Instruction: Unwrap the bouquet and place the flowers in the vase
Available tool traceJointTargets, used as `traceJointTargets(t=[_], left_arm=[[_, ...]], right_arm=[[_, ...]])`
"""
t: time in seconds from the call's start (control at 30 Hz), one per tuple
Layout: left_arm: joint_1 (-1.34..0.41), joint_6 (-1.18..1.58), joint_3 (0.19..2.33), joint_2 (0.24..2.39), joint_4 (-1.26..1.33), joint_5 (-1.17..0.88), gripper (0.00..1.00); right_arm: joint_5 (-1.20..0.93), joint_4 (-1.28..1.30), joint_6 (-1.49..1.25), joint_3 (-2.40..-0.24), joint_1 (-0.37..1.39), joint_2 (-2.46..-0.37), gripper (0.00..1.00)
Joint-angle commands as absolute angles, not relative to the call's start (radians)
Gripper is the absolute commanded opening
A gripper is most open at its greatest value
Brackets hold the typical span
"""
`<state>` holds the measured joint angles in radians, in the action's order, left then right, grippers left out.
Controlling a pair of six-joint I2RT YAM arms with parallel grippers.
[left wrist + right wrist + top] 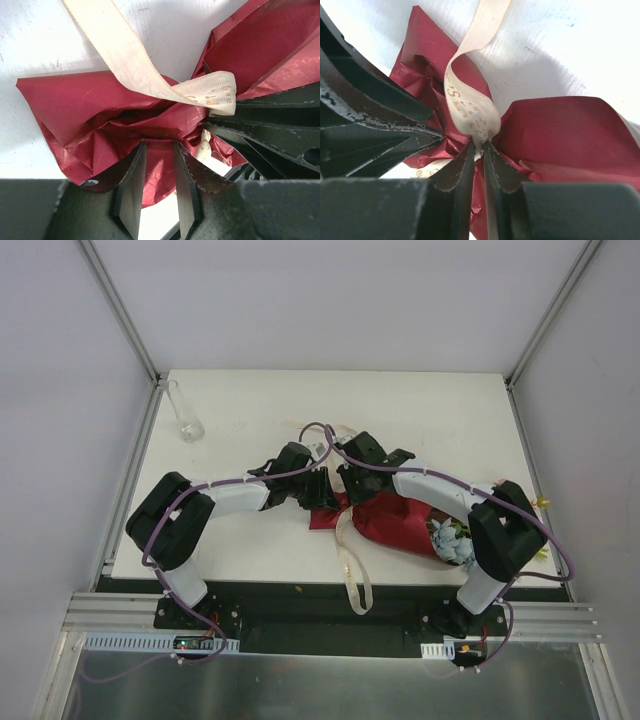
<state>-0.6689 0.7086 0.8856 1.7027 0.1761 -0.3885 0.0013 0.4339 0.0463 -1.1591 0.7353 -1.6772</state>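
Note:
The bouquet (392,523) lies on its side on the white table, its dark red wrapping paper (75,110) crumpled at the narrow end. The flowers (452,540) peek out pale blue and cream at the wide end, under the right arm. A cream ribbon (470,107) loops round the neck, and its tail (352,575) hangs over the front edge. My right gripper (478,144) is shut on the ribbon loop. My left gripper (159,147) is part open over the red paper at the narrow end. The vase (186,415) stands far back left.
Both gripper heads crowd together over the bouquet's neck (335,488), almost touching. Grey enclosure walls and metal posts (125,315) ring the white table (250,550). The table's front edge runs just below the bouquet.

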Motion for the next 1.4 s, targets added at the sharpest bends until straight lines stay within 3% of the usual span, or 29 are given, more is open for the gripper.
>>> traceJointTargets(t=[0.0,0.27,0.37,0.77,0.97,1.23,1.37], left_arm=[[-0.687,0.712,0.874,1.697,0.175,-0.396,0.28],[-0.687,0.718,0.868,1.706,0.17,-0.38,0.25],[-0.687,0.722,0.876,1.73,0.161,-0.385,0.18],[-0.686,0.718,0.864,1.72,0.163,-0.379,0.18],[-0.687,0.719,0.864,1.717,0.163,-0.385,0.19],[-0.687,0.71,0.902,1.652,0.156,-0.429,0.29],[-0.692,0.715,0.949,1.667,0.156,-0.448,0.3]], right_arm=[[0.037,0.448,0.061,-1.187,0.745,-1.686,0.13],[0.125,0.479,0.055,-1.212,0.767,-1.646,0.03],[0.194,0.52,0.054,-1.235,0.784,-1.631,0.02],[0.406,0.617,0.087,-1.29,0.833,-1.664,0.01],[0.385,0.629,0.089,-1.299,0.841,-1.643,0.17],[0.261,0.565,0.089,-1.261,0.838,-1.611,0.17],[0.253,0.555,0.113,-1.258,0.836,-1.64,0.1]])
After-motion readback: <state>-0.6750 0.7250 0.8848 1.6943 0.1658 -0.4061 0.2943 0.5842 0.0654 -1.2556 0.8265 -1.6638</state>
